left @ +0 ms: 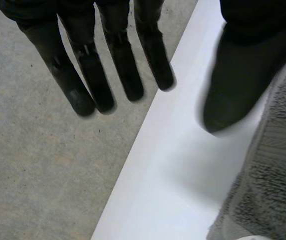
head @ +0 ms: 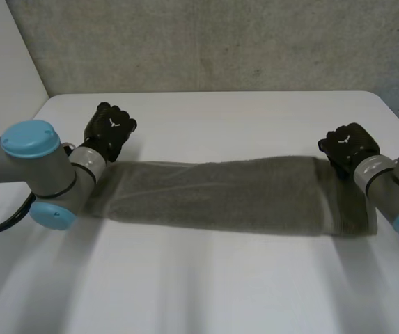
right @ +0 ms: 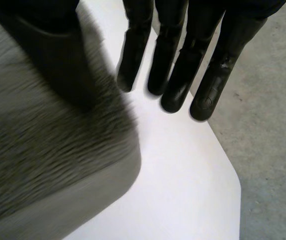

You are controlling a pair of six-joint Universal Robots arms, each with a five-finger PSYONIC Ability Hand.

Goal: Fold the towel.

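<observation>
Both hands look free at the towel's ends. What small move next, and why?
Probably lower the right hand onto the end of the towel beside it and pinch that end. The towel lies in a long strip on the table; the right hand and the left hand sit at its ends, fingers straight, holding nothing, so a grip likely must come before folding.

— The towel: cloth?
— Grey terry, nubby and matt, with a ribbed pile. The table is smooth white, slightly sheeny.
— And the left hand, the right hand?
— Both black, matt, plastic-looking. The floor beyond is rough, speckled concrete.
</observation>
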